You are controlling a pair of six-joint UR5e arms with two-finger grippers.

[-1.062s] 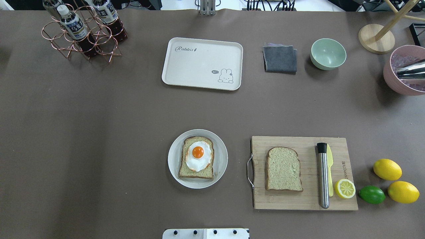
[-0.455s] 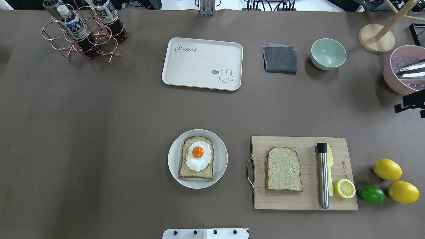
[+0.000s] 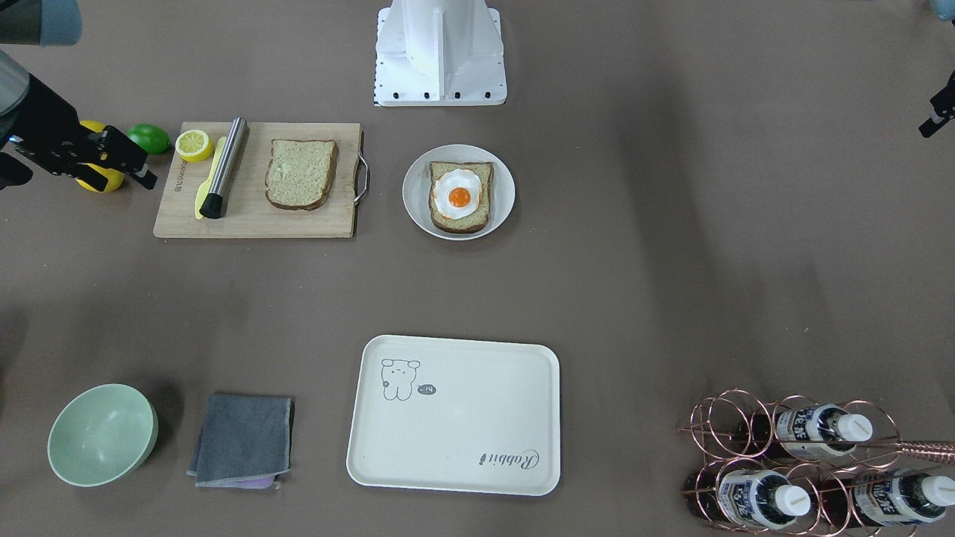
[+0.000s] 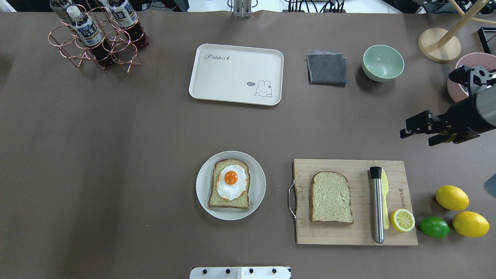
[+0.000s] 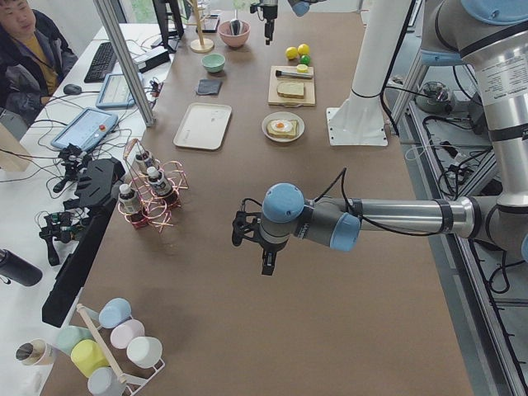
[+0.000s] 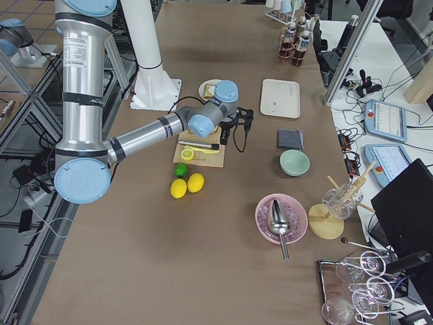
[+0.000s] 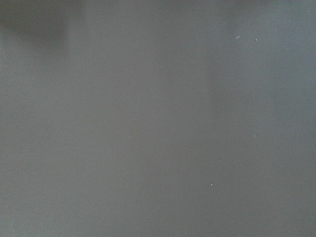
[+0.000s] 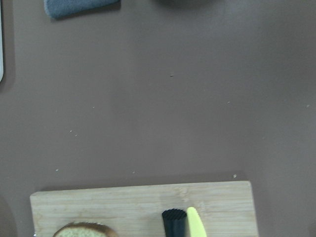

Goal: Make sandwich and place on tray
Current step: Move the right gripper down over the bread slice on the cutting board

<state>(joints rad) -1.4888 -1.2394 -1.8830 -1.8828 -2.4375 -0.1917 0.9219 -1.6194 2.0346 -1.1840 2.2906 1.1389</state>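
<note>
Right end effector nearer cutting board (empty)

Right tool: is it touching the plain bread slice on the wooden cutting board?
Apart. The overhead view shows the right tool over bare table beyond the wooden cutting board's far edge, clear of the speckled, brown-crusted bread slice.

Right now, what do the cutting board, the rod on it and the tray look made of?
Cutting board: wood or bamboo, matte, striped grain. Rod: brushed metal, probably steel, grey sheen, black end. Tray: cream, matte, smooth; plastic or similar, cannot tell.
</note>
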